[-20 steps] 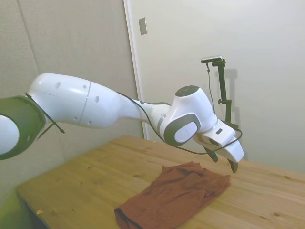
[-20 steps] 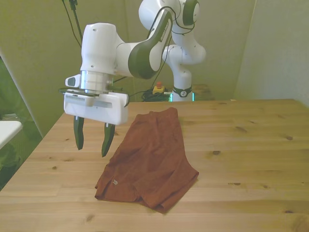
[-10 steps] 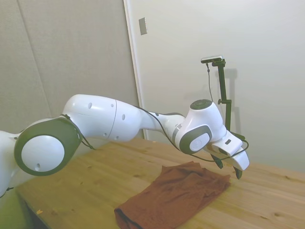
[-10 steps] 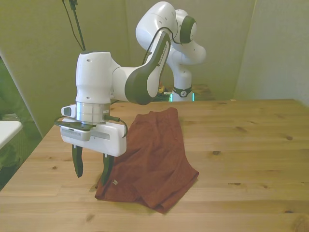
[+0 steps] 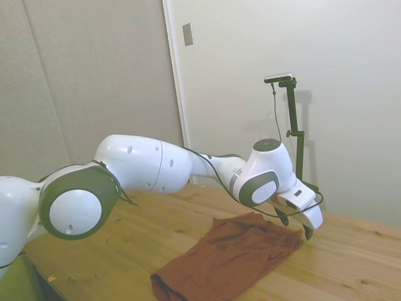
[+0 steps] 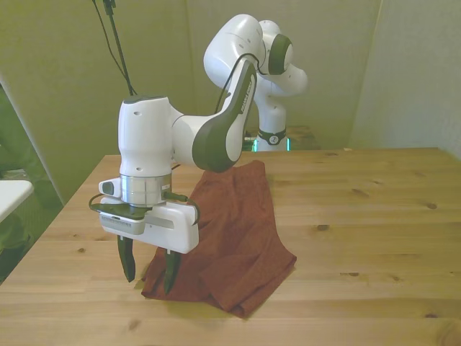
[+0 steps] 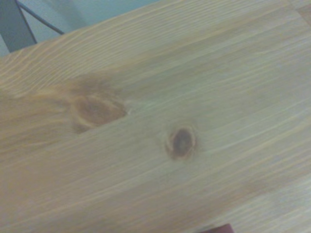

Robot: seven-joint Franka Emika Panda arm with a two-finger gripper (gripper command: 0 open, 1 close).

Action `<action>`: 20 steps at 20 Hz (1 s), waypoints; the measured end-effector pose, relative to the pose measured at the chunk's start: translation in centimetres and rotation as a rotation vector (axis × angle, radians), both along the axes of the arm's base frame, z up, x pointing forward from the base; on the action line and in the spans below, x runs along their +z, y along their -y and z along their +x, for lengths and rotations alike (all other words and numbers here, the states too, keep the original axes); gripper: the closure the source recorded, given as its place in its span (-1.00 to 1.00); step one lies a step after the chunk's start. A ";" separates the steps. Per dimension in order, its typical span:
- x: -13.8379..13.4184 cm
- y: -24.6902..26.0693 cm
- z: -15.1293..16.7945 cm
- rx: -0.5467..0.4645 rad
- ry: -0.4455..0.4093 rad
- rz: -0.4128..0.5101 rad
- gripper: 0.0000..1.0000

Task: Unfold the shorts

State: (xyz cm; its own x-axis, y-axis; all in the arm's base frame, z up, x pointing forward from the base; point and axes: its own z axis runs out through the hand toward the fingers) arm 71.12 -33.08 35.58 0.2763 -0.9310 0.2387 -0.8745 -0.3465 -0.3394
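The rust-brown shorts lie folded on the wooden table, stretching from the middle toward the near edge; the side view shows the shorts as a long flat bundle. My gripper is open, fingers pointing down, low over the shorts' near corner on the front view's left. One finger stands over the cloth's edge, the other over bare wood beside it. In the side view the gripper hangs at the shorts' far end. The wrist view shows wood grain with knots and a sliver of red cloth.
Bare wood stretches across the front view's right. More bare wood lies just in front of the shorts. A wall and a door frame stand behind the table in the side view.
The gripper has come down and moved toward the shorts' near corner, from well above the table to just over the cloth's edge. Its fingers stay open. The shorts have not moved.
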 end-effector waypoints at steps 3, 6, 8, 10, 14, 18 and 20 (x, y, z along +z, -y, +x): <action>-0.1 -0.3 0.1 0.004 0.000 0.003 1.00; -0.2 -0.5 0.2 0.007 -0.002 0.005 1.00; -0.5 -0.6 0.3 0.008 -0.005 0.007 1.00; -0.7 -0.7 0.3 0.010 -0.008 0.008 1.00; -0.8 -0.7 0.3 0.009 -0.009 0.009 1.00; -0.8 -0.3 0.1 0.004 -0.011 0.010 1.00; -0.8 -0.1 0.0 0.001 -0.013 0.011 1.00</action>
State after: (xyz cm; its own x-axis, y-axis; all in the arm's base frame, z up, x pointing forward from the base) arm 71.13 -33.02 34.73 0.2802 -0.9333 0.2245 -0.8786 -0.3436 -0.3316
